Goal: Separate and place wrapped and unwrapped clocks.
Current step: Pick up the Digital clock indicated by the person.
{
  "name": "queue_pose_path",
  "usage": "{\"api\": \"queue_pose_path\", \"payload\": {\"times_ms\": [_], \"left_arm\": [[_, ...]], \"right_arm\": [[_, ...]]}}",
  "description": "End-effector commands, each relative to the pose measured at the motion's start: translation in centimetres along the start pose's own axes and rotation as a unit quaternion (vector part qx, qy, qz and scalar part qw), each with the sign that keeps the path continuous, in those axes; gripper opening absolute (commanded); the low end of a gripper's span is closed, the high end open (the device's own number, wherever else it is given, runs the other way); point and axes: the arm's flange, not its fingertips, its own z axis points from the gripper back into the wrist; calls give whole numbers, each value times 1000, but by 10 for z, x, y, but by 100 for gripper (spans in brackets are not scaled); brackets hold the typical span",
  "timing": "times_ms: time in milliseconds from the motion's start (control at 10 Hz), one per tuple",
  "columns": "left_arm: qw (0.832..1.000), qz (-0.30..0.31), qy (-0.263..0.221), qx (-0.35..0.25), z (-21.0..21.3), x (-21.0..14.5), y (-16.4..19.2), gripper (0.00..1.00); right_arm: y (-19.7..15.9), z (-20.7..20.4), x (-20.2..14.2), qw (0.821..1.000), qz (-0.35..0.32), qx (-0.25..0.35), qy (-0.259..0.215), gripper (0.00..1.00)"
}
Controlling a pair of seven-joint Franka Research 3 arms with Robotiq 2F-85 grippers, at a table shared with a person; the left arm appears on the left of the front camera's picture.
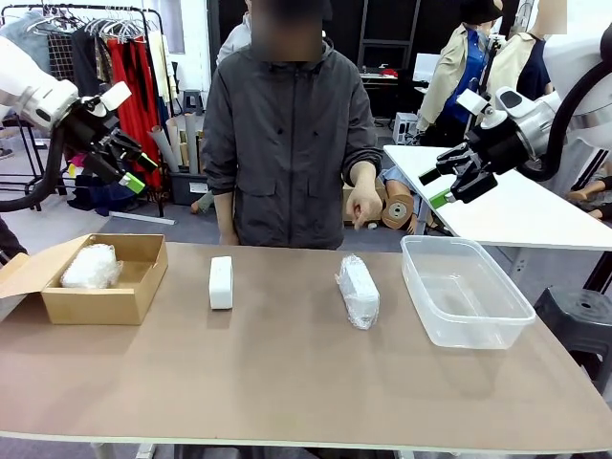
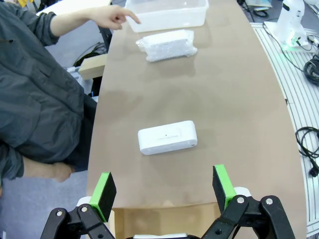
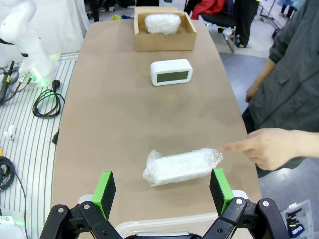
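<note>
Bare, smooth, slim white rounded-rectangular clock (image 1: pixel 221 282) flat on the brown table (image 1: pixel 287 382), left of centre, clear of everything else. To its right and well apart, white clock bundled in crinkly clear plastic wrap (image 1: pixel 358 291), lying lengthwise on the tabletop, near but not touching the clear rectangular plastic tub (image 1: pixel 497 325) at the right end. Second plastic-wrapped white clock (image 1: pixel 91 267) inside the open brown cardboard box (image 1: pixel 105 304) at the left end, flap folded out to the left. Left gripper (image 1: pixel 134 170) raised high above the box end, jaws spread wide, green pads bare, gripping and touching nothing; in the left wrist view, bare clock framed on the table well beyond the two pads, the loose wrapped clock and the tub farther off. Right gripper (image 1: pixel 435 188) likewise up in the air over the tub end, jaws fully apart, nothing between them; in the right wrist view, the loose wrapped clock on the table below and between the pads, the tub's rim along the bottom edge. Person in a dark grey jacket at the far side of the table, one hand (image 1: pixel 363 206) hanging with the index finger pointing down toward the loose wrapped clock, not touching it. Nothing lying between either gripper and the clocks. Behind, a clothes rack at left, a white table at right.
</note>
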Motion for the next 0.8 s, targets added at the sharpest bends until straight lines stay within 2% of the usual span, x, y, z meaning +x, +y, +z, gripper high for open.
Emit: {"api": "queue_pose_path", "payload": {"times_ms": [0,500,700], "left_arm": [[1000,-6,-4,-2,2,-1,-3,100],[1000,-6,-4,-2,2,-1,-3,100],[1000,4,16,-17,-10,1,-2,100]], "right_arm": [[0,1,3,1000,2,1,0,100],[0,1,3,1000,2,1,0,100],[0,1,3,1000,2,1,0,100]]}}
